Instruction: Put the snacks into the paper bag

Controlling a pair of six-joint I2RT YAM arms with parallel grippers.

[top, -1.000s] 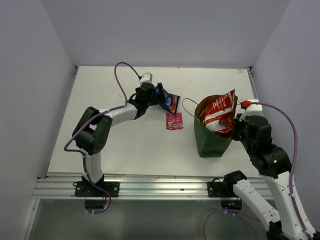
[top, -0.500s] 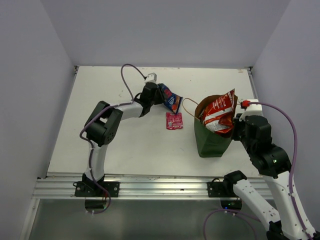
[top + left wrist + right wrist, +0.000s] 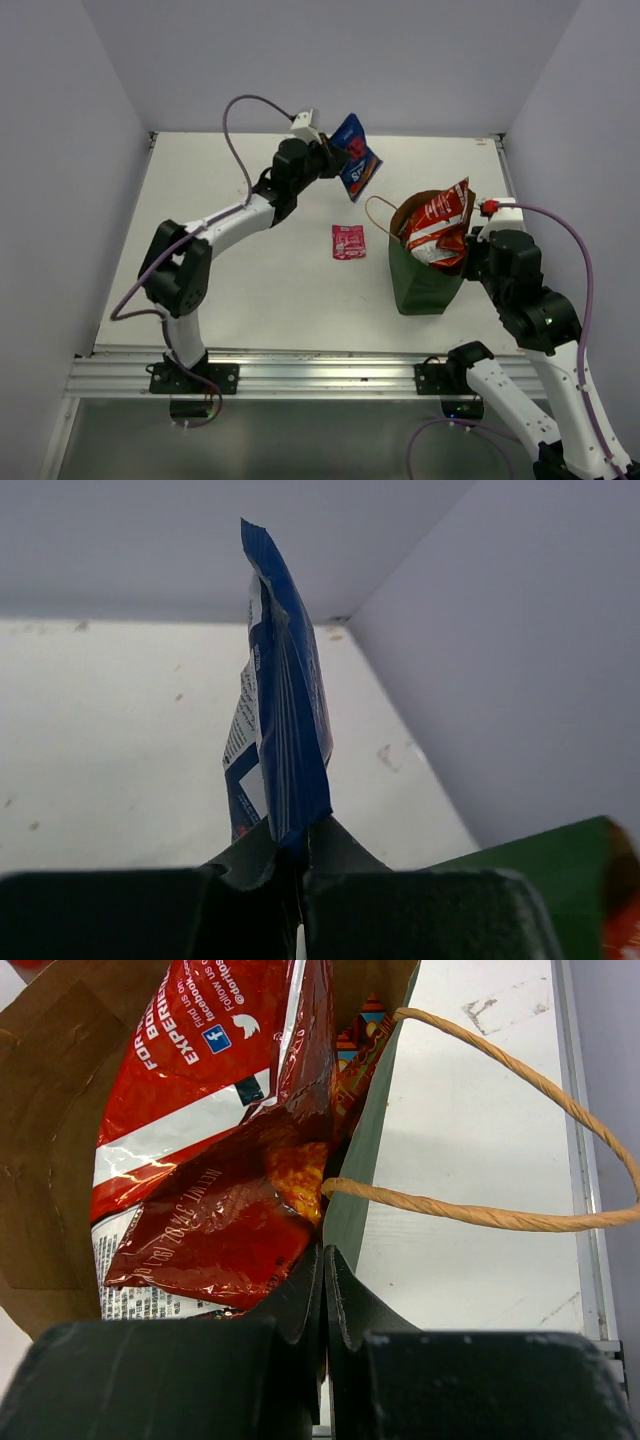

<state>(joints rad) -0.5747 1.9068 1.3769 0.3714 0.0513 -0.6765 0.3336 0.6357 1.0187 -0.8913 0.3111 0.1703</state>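
From above, the left gripper [image 3: 335, 162] is clenched on the blue bag [image 3: 357, 168], held aloft at eleven o'clock from the paper bag [image 3: 420, 285]. A small pink sachet [image 3: 348, 242] lies at its nine o'clock. At the left wrist, the packet stands edge-on: seemingly light, crinkly and slippery, best pinched at a sealed seam. At the right wrist, the right gripper [image 3: 325, 1270] is pinched shut on the paper bag's rim, beside a red chip bag [image 3: 220, 1160].

Pale grey walls [image 3: 330, 60] enclose a white table [image 3: 250, 285].
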